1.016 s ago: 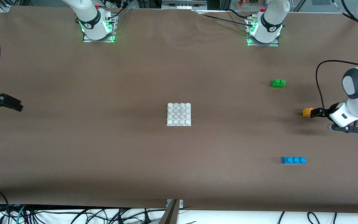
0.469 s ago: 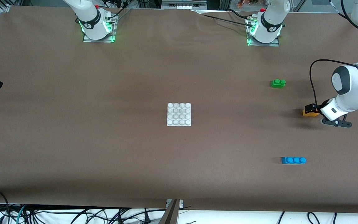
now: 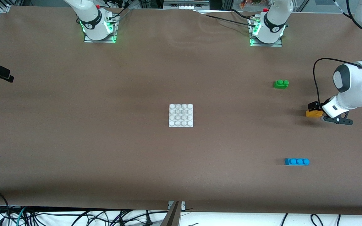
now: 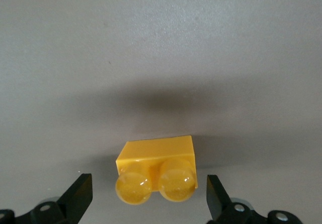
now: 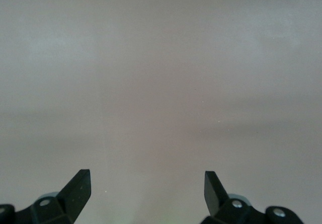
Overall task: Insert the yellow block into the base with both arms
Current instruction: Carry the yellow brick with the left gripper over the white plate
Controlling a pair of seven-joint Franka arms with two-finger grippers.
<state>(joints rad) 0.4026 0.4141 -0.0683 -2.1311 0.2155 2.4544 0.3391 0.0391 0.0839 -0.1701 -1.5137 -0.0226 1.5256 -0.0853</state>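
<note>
Yellow two-stud plastic block [image 4: 157, 169], near the tabletop's left-arm edge, is now being straddled by the lowered, wide-open left pincer [image 4: 149, 201]; grasping is imminent.

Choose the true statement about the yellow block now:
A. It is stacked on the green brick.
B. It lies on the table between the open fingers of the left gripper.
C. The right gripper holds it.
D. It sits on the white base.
B: the yellow block rests on the table and the left gripper has one finger on each side, both apart from it.
</note>
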